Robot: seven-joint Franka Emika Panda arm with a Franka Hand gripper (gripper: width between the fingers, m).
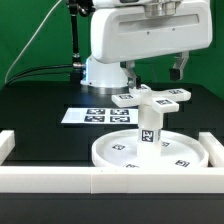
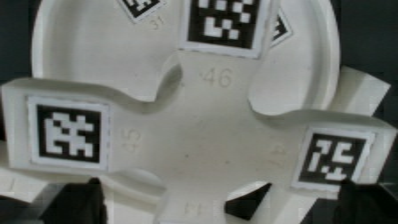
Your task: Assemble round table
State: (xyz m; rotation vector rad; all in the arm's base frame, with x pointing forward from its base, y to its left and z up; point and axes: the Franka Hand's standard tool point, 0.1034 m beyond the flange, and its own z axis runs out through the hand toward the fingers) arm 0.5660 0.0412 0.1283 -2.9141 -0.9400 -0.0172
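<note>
In the exterior view the round disc [image 1: 120, 152] lies rim up near the front rail. The short cylinder leg [image 1: 148, 126] stands upright on it, and the flat cross-shaped base [image 1: 152, 97] sits on top of the leg. My gripper [image 1: 155, 72] hangs just above the base with its fingers [image 1: 180, 68] spread wide, holding nothing. In the wrist view the cross base [image 2: 196, 110] fills the picture with its tags, and the disc [image 2: 80, 35] shows behind it. My gripper [image 2: 205, 212] is open; its dark fingers [image 2: 36, 205] show only at the picture's corners.
The marker board [image 1: 92, 115] lies flat on the black table behind the disc, toward the exterior view's left. The long white border rail [image 1: 90, 181] runs along the front, with side pieces at both ends. A green wall stands behind the arm.
</note>
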